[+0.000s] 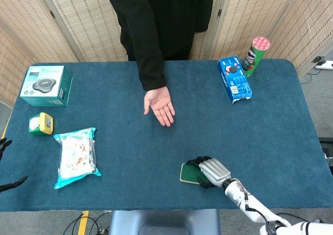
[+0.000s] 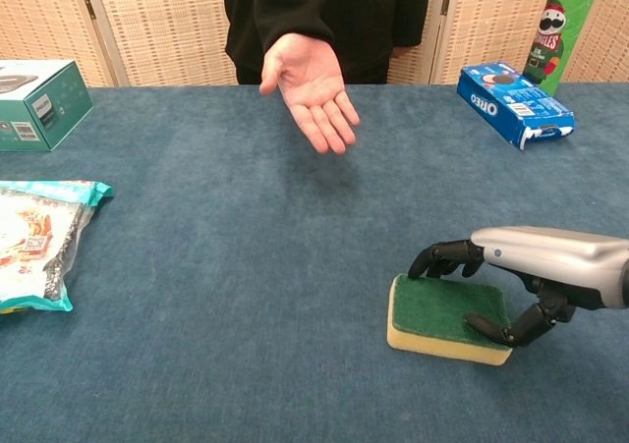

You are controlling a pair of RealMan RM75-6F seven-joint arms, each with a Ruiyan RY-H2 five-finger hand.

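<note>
Chest view: right hand [image 2: 511, 276] grasps sponge [image 2: 447, 313] on bench [image 2: 246, 266], fingers over far edge, thumb on near side. Sponge directly beneath hand; light, soft, compressible, so grip by long edges. Left hand [image 1: 6, 164] barely visible; state undeterminable.

The sponge [image 2: 444, 315] is a rectangular block with a dark green scouring pad on top and a pale yellow foam layer beneath. It lies flat, green side up, on the blue table [image 2: 236, 266], toward five o'clock near the front edge in the head view [image 1: 188, 173]. The right hand [image 2: 536, 266] rests over it, fingertips pressing its far edge, thumb on its near right corner.
</note>
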